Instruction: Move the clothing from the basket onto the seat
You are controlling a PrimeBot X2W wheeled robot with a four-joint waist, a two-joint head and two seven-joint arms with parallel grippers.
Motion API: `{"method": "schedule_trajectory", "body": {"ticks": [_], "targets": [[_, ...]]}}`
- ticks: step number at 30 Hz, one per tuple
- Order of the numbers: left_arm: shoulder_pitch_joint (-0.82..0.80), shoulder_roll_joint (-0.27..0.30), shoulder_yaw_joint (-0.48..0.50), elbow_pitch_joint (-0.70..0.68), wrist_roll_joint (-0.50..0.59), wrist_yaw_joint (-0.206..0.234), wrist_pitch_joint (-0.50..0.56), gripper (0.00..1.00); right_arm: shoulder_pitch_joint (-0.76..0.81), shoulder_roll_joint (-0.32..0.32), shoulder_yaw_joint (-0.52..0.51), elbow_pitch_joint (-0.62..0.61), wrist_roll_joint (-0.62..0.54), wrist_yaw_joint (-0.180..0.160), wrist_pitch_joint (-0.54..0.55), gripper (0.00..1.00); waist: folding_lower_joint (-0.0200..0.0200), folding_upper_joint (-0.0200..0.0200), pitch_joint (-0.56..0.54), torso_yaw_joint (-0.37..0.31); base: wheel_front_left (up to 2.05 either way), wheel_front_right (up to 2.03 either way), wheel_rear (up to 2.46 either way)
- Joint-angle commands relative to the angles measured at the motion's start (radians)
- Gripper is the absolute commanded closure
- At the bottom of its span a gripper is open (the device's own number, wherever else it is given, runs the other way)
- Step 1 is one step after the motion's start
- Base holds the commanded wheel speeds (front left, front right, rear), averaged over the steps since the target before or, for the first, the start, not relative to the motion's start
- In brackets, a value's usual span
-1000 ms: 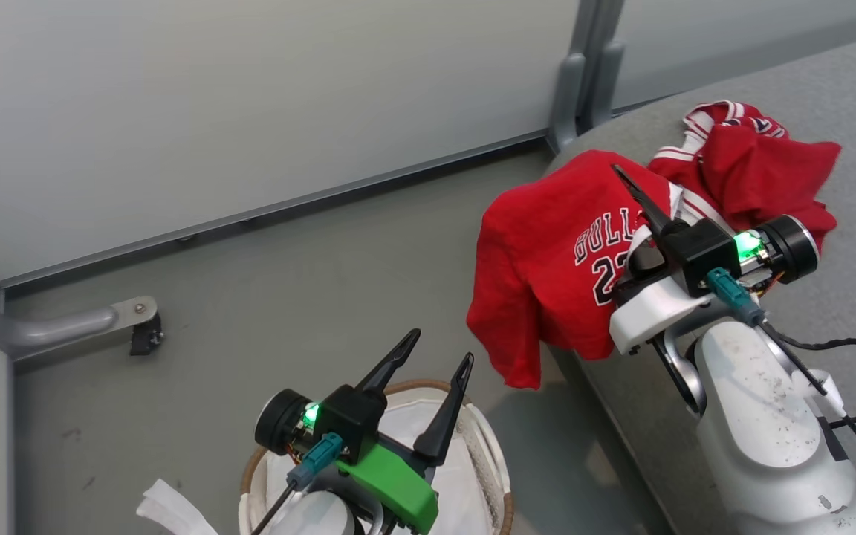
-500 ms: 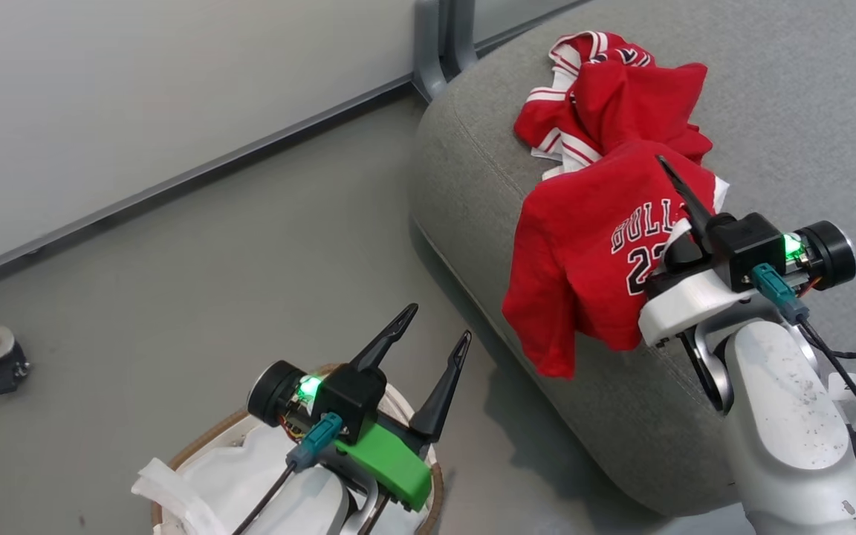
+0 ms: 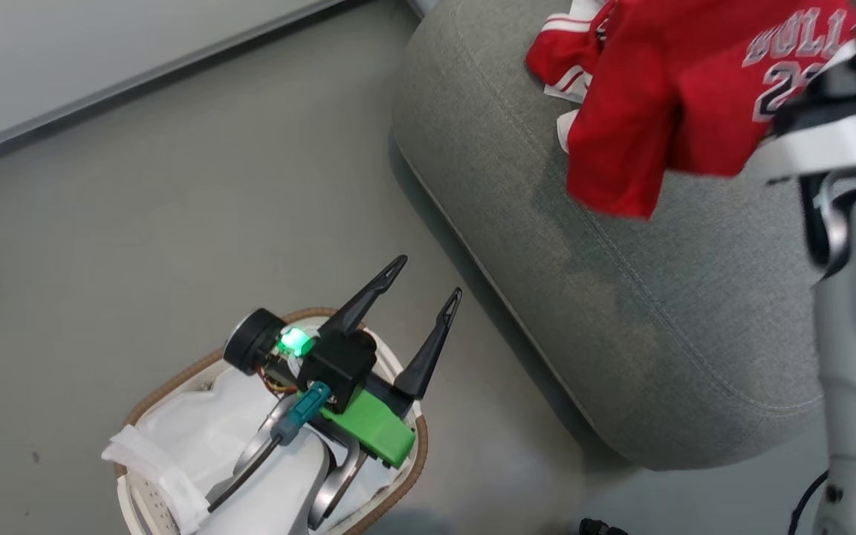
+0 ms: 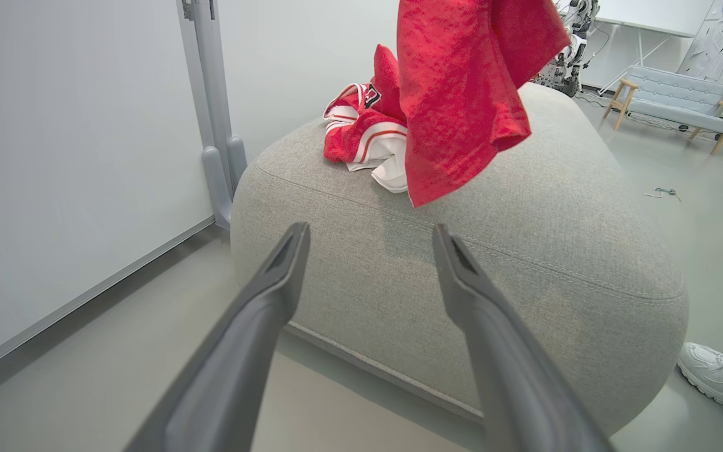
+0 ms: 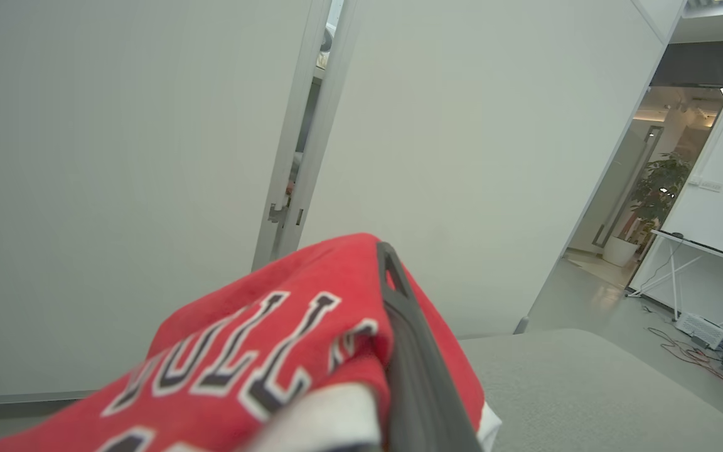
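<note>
Two red garments show in the head view: a crumpled heap [image 3: 565, 56] with white striped trim lying on the seat [image 3: 621, 297] near its far rounded corner, and a lettered jersey [image 3: 666, 96] hanging from the right gripper [image 3: 833, 89], which is blurred at the upper right of that view. The right wrist view adds what the head view lacks: one dark finger [image 5: 405, 339] pressed against bunched red cloth with navy-white letters, the other finger hidden under it, so the claw is clamped on the lettered jersey. From the left wrist view the jersey's plain back side hangs over the heap; I cannot tell whether its lowest corner touches the cushion. That view also shows a person's white shoe [image 4: 710, 373] on the floor by the seat's right end and a pale bench [image 4: 669, 103] far behind. The left gripper [image 3: 428, 279] hovers over the basket [image 3: 175, 375], fingers spread wide apart and holding nothing, above the white liner [image 3: 190, 435]. A strip of grey floor [image 3: 175, 223] separates the basket's brown rim from the seat's stitched edge, and a broad stretch of cushion lies on the near side of the heap.
</note>
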Motion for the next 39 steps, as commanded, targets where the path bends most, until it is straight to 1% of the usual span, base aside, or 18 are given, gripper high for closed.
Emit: {"method": "schedule_trajectory", "body": {"ticks": [1, 5, 9, 13, 16, 18, 22, 25, 27, 29, 30, 31, 32, 33, 39], "targets": [[-0.030, 0.011, 0.000, -0.010, 0.013, -0.004, 0.001, 0.00, -0.061, -0.031, -0.023, -0.009, -0.003, -0.001, 0.000, 1.00, 0.0000, -0.0001, 0.090, 0.040, 0.00, 0.00, 0.00], [-0.065, 0.025, -0.001, -0.030, 0.019, -0.004, 0.001, 0.00, -0.208, -0.123, -0.073, 0.004, -0.029, -0.001, 0.000, 1.00, 0.0000, -0.0001, 0.162, 0.078, 0.00, 0.00, 0.00], [-0.104, 0.029, -0.003, -0.044, 0.020, -0.004, 0.001, 0.00, -0.316, -0.207, -0.117, 0.033, -0.049, -0.001, 0.000, 1.00, 0.0000, -0.0001, 0.235, 0.124, 0.00, 0.00, 0.00], [-0.137, 0.041, -0.009, -0.056, 0.029, -0.005, 0.003, 0.00, -0.375, -0.256, -0.164, 0.085, -0.053, -0.001, 0.000, 1.00, 0.0000, -0.0001, 0.312, 0.158, 0.00, 0.00, 0.00], [-0.162, 0.049, -0.015, -0.066, 0.037, -0.005, 0.004, 0.00, -0.385, -0.280, -0.213, 0.126, -0.062, -0.001, 0.000, 1.00, 0.0000, -0.0001, 0.360, 0.180, 0.00, 0.00, 0.00], [-0.175, 0.055, -0.014, -0.072, 0.041, -0.003, 0.007, 0.00, -0.368, -0.269, -0.251, 0.148, -0.070, -0.001, 0.000, 1.00, 0.0000, -0.0001, 0.388, 0.188, 0.00, 0.00, 0.00], [-0.181, 0.065, -0.009, -0.079, 0.047, 0.010, 0.012, 0.00, -0.314, -0.204, -0.318, 0.200, -0.094, -0.001, 0.000, 1.00, 0.0000, -0.0001, 0.420, 0.184, 0.00, 0.00, 0.00], [-0.173, 0.071, -0.016, -0.080, 0.048, 0.011, 0.016, 0.00, -0.274, -0.167, -0.347, 0.231, -0.111, -0.001, 0.000, 1.00, 0.0000, -0.0001, 0.425, 0.178, 0.00, 0.00, 0.00], [-0.168, 0.078, -0.018, -0.080, 0.047, 0.013, 0.018, 0.00, -0.253, -0.136, -0.360, 0.219, -0.104, -0.001, 0.000, 1.00, 0.0000, -0.0001, 0.425, 0.171, 0.00, 0.00, 0.00], [-0.160, 0.081, -0.015, -0.077, 0.038, 0.017, 0.019, 0.00, -0.198, -0.103, -0.381, 0.198, -0.110, -0.001, 0.000, 1.00, 0.0000, -0.0001, 0.419, 0.159, 0.00, 0.00, 0.00], [-0.159, 0.080, -0.014, -0.076, 0.035, 0.020, 0.020, 0.00, -0.190, -0.098, -0.383, 0.191, -0.109, -0.001, 0.000, 0.93, 0.0000, -0.0001, 0.416, 0.156, 0.00, 0.00, 0.00], [-0.158, 0.081, -0.013, -0.074, 0.031, 0.022, 0.020, 0.00, -0.179, -0.090, -0.384, 0.179, -0.106, -0.001, 0.000, 0.67, 0.0000, -0.0001, 0.413, 0.153, 0.00, 0.00, 0.00], [-0.157, 0.082, -0.013, -0.073, 0.030, 0.022, 0.019, 0.00, -0.168, -0.083, -0.384, 0.169, -0.103, -0.001, 0.000, 0.30, 0.0000, -0.0001, 0.409, 0.150, 0.00, 0.00, 0.00], [-0.156, 0.083, -0.012, -0.071, 0.029, 0.022, 0.019, 0.00, -0.149, -0.074, -0.382, 0.158, -0.100, -0.001, 0.000, 0.00, 0.0000, -0.0001, 0.404, 0.147, 0.00, 0.00, 0.00], [-0.147, 0.078, -0.007, -0.058, 0.010, 0.027, 0.012, 0.00, -0.042, -0.052, -0.360, 0.099, -0.097, -0.001, 0.000, 0.00, 0.0000, -0.0001, 0.358, 0.141, 0.00, 0.00, 0.00]]}}
